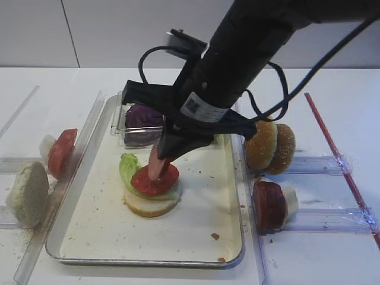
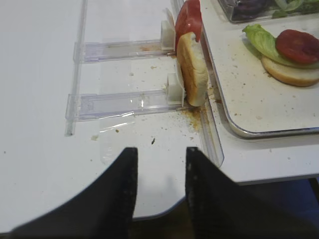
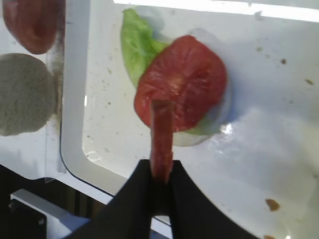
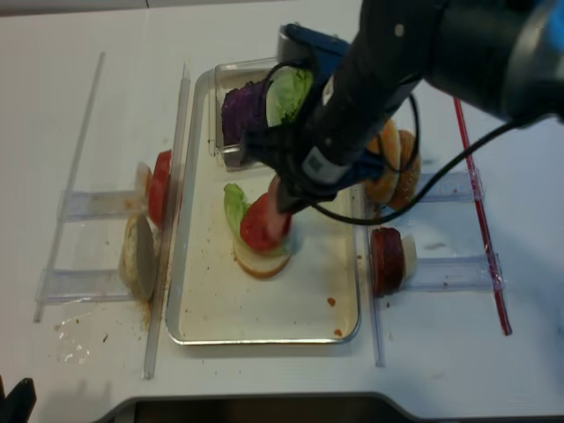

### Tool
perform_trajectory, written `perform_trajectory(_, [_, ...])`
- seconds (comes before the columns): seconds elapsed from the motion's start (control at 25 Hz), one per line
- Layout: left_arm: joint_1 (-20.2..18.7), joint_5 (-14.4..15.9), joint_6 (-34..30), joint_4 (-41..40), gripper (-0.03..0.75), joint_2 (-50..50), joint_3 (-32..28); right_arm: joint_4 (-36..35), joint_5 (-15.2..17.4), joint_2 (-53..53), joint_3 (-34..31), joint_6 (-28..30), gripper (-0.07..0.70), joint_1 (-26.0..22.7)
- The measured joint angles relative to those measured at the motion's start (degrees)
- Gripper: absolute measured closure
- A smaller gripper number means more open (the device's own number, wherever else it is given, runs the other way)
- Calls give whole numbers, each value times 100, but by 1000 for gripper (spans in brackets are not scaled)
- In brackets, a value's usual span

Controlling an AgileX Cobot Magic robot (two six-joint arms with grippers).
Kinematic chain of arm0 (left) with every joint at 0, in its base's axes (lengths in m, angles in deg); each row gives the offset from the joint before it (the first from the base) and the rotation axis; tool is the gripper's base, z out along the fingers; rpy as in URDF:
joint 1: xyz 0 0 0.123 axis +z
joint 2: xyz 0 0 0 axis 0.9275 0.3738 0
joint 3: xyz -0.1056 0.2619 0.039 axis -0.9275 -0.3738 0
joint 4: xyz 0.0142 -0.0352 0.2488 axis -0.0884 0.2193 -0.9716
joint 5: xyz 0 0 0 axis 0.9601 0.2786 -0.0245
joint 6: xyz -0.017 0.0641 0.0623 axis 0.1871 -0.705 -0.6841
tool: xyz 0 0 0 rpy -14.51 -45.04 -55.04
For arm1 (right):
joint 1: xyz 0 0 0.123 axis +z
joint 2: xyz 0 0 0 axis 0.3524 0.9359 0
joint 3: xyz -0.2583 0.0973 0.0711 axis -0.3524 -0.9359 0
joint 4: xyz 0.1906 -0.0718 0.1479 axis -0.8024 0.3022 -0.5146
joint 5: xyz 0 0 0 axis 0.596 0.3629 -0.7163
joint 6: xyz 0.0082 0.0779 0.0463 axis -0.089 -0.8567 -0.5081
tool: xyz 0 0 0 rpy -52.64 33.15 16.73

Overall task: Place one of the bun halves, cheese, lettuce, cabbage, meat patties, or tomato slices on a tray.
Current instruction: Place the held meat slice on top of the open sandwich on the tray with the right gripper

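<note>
The right gripper (image 1: 161, 161) hangs over the middle of the tray (image 1: 202, 252), jaws clamped on a patty (image 3: 162, 144) held on edge, its lower rim at or just above the tomato slice (image 1: 153, 180); whether they touch is hard to tell. That slice tops a lettuce leaf (image 1: 128, 166) on a bun half (image 1: 149, 205), the leaf sticking out toward 10 o'clock. The left gripper (image 2: 160, 164) hovers over the table (image 2: 40, 99) off the tray's left edge, jaws apart and empty. At 12 o'clock a clear box (image 1: 122, 127) holds purple cabbage (image 1: 142, 116). More patties (image 1: 269, 205) stand in a rack at 3 o'clock, sesame buns (image 1: 270, 146) at 2 o'clock.
</note>
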Motion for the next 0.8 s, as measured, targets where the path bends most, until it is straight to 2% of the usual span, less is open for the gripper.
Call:
perform_trajectory(0.32, [0, 0, 0, 0, 489, 0, 0, -377, -405, 625, 344, 233, 522, 0])
perform_trajectory(0.56, [0, 0, 0, 0, 489, 0, 0, -624, -439, 901, 382, 304, 522, 0])
perform_trajectory(0.8, [0, 0, 0, 0, 489, 0, 0, -1058, -487, 993, 382, 617, 522, 0])
